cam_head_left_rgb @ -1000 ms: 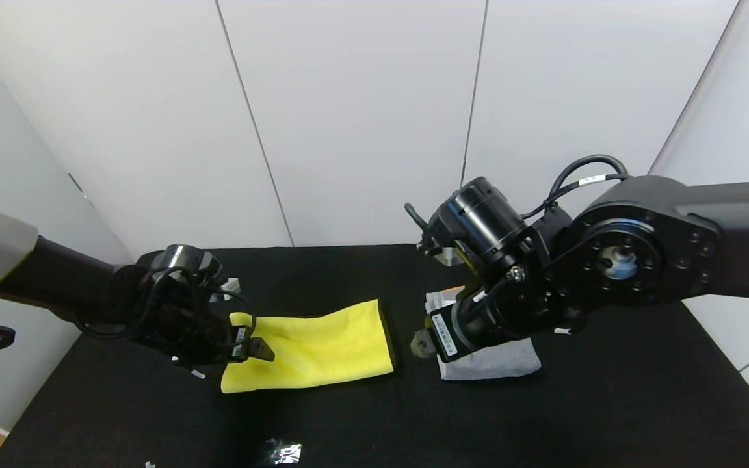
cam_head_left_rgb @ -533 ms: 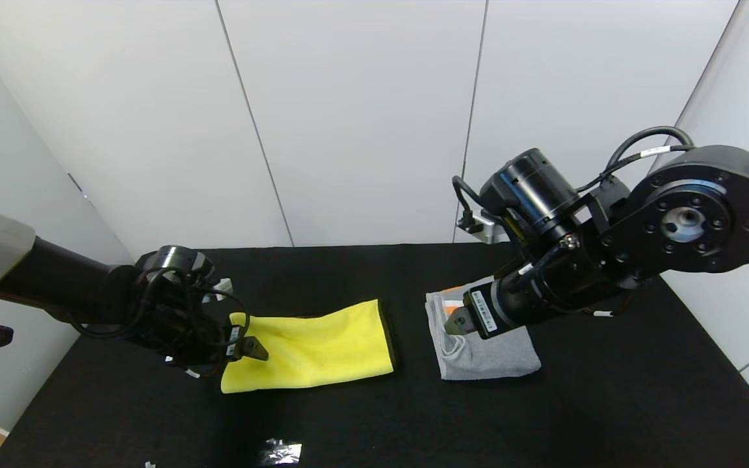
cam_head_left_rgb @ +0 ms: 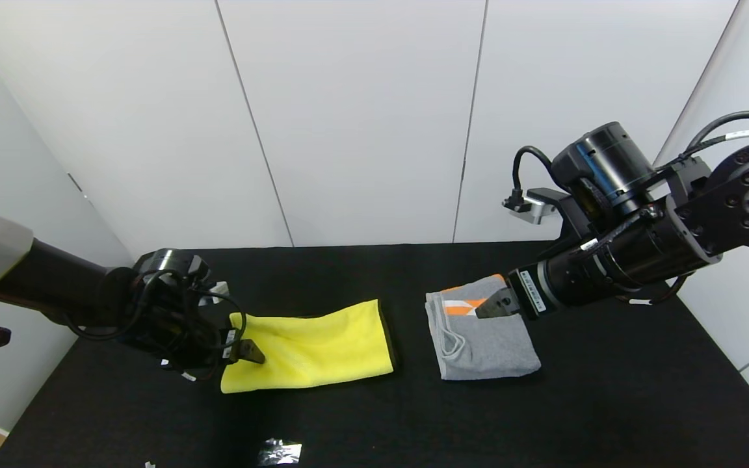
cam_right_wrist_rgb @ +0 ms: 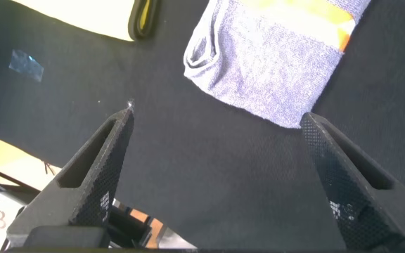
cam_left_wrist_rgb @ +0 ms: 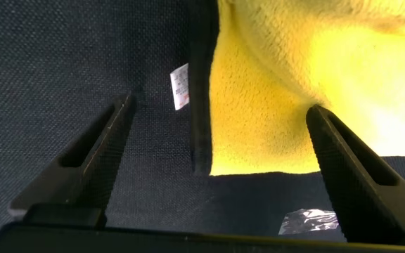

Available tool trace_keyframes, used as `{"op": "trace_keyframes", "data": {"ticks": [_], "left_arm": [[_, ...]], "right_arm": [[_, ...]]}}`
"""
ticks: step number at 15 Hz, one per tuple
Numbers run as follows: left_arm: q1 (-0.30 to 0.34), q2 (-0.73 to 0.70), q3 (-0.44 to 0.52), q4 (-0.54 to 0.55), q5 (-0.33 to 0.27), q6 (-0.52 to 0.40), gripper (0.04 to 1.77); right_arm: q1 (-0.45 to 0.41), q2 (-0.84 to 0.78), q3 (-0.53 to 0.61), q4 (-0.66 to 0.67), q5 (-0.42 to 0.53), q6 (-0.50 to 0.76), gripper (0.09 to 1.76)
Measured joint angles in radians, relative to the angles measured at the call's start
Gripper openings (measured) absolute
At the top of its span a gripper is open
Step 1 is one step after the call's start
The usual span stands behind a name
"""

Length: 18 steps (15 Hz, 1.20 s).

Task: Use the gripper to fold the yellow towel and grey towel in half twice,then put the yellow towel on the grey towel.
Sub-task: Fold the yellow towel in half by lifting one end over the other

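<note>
Between the spread, empty jaws of the left gripper (cam_head_left_rgb: 244,351) lies the left end of the yellow towel (cam_head_left_rgb: 316,348), its black-trimmed edge and white tag (cam_left_wrist_rgb: 180,87) framed by the fingers. That towel looks folded once, so its second fold seems the step in hand — the jaws need to close on this end and carry it across. The right gripper (cam_head_left_rgb: 493,304), jaws apart and empty, hangs over the grey towel (cam_head_left_rgb: 485,338), a compact bundle lying apart from the yellow one on the black table (cam_head_left_rgb: 608,403) — open room all round.

Black arms, looped black cables, white label stickers, bolt-ringed joint, tapered black fingers (cam_right_wrist_rgb: 97,176).
</note>
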Motion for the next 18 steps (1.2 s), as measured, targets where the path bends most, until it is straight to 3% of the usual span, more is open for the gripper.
{"op": "trace_keyframes", "data": {"ticks": [10, 11, 14, 18], "left_arm": [[-0.003, 0.015, 0.002, -0.002, -0.044, -0.001, 1.72], [-0.003, 0.018, 0.0, -0.003, -0.044, -0.002, 1.64], [-0.004, 0.027, -0.004, -0.005, -0.044, 0.0, 1.15], [-0.005, 0.03, -0.005, -0.005, -0.041, -0.001, 0.66]], "right_arm": [[-0.001, -0.016, 0.042, -0.048, 0.008, 0.001, 1.71], [-0.001, -0.016, 0.043, -0.047, 0.008, 0.001, 1.71], [-0.002, -0.017, 0.044, -0.046, 0.028, 0.001, 1.71], [-0.003, -0.021, 0.047, -0.047, 0.039, 0.001, 1.71]]}}
